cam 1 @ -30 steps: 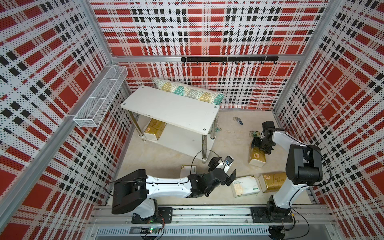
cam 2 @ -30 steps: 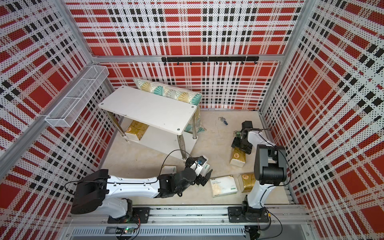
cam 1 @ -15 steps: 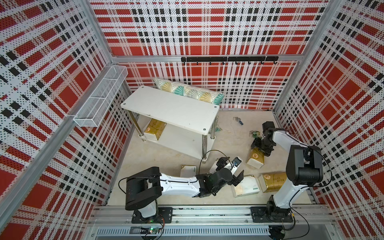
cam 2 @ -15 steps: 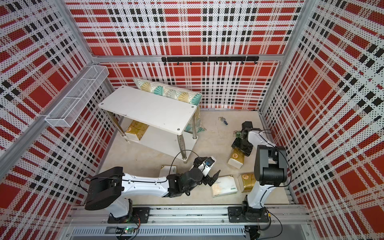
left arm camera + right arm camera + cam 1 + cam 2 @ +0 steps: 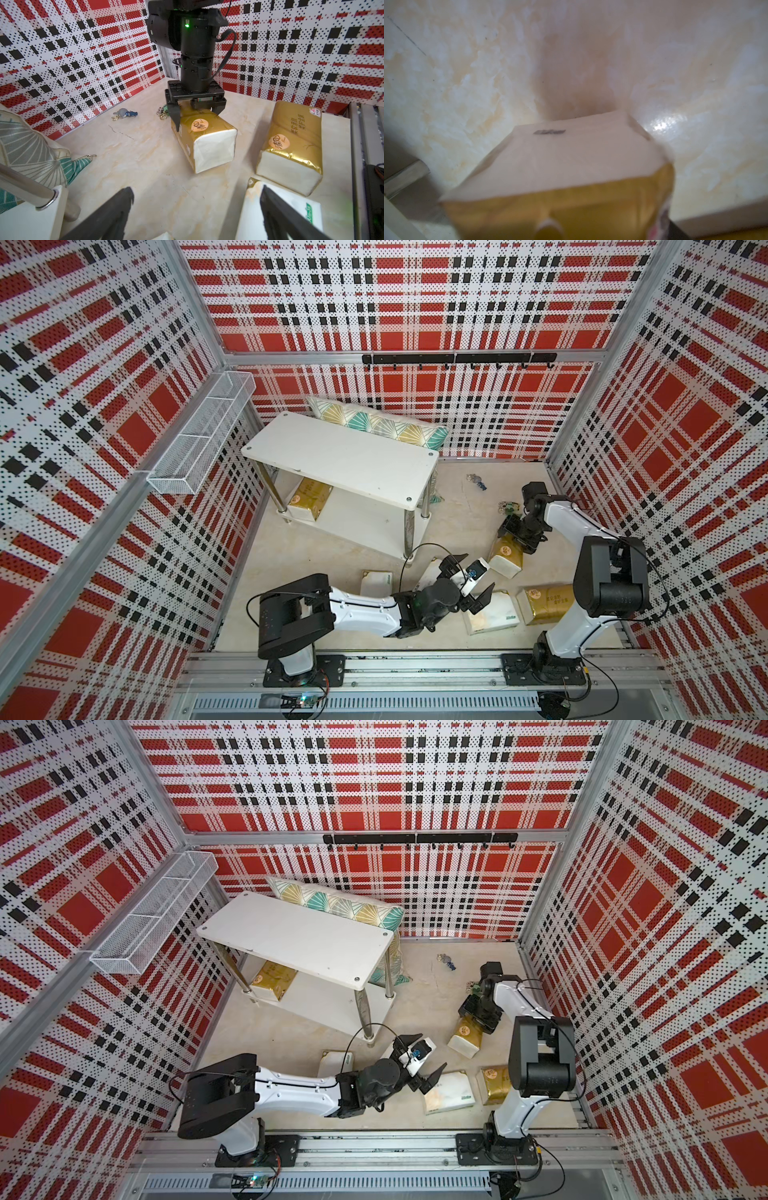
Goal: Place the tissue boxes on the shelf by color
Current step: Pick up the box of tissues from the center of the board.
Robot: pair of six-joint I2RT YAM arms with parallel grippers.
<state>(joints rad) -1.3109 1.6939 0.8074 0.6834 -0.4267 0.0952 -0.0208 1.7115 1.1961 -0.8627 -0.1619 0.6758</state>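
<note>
The fingers of the right gripper (image 5: 196, 116) are closed on one end of a gold pack (image 5: 207, 135) lying right of the shelf (image 5: 340, 456); it should be lifted level and slowly. The left gripper (image 5: 196, 188) is held wide open well above the white packs (image 5: 494, 614) before the shelf.

Crinkly gold foil-like film, glossy, on gold pack (image 5: 203, 128), with matt white paper-like ends; smooth white film, likely plastic though blurred up close, on white pack (image 5: 250, 207). Matt white board and polished chrome legs (image 5: 409, 531) on shelf (image 5: 340, 456). Woven cloth on pillow (image 5: 376, 423). Glossy marbled floor (image 5: 135, 155); painted wire mesh basket (image 5: 199, 439)
</note>
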